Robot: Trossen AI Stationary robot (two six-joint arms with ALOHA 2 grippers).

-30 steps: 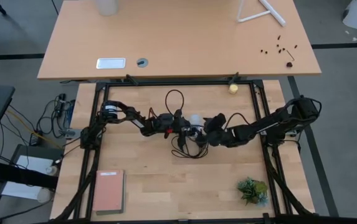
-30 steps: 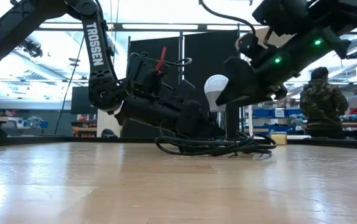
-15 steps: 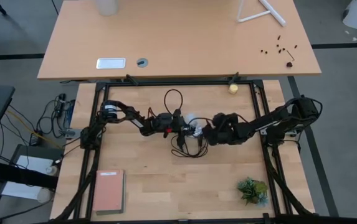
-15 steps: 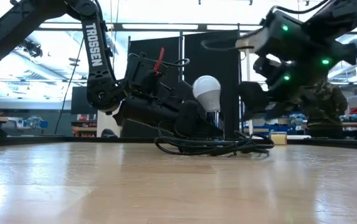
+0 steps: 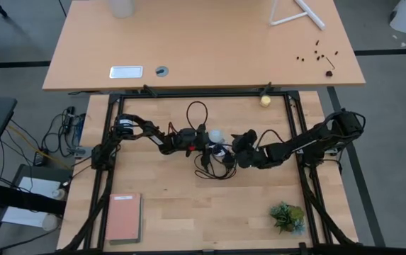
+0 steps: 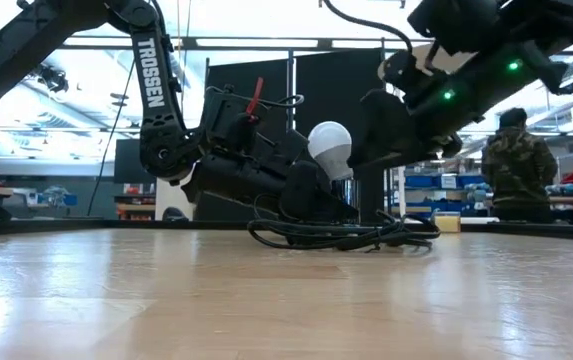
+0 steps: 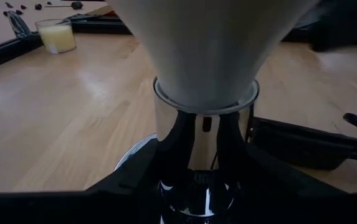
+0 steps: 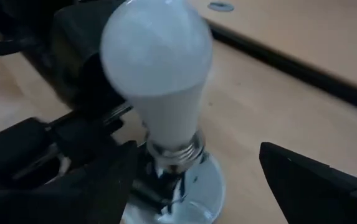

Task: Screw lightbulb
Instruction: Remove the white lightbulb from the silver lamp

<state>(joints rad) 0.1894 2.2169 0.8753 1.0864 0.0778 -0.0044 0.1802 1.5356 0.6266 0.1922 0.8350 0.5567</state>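
the lightbulb (image 5: 216, 134) is seen near the middle of the wooden table (image 5: 167, 205), tilted, its threaded base seated in a shiny silver socket (image 8: 187, 180) above a coil of black cord (image 6: 341, 236). the socket is clamped by the left gripper (image 5: 204, 144), half closed. the right gripper (image 8: 197, 180) is held wide open astride the bulb, gripping nothing. "trossen" is read in white on the left arm (image 6: 151, 75).

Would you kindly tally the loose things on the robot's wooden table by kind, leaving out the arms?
Lightbulb: 1
Socket with black cord: 1
Yellowish glass: 1
Book: 1
Small green plant: 1
Total: 5
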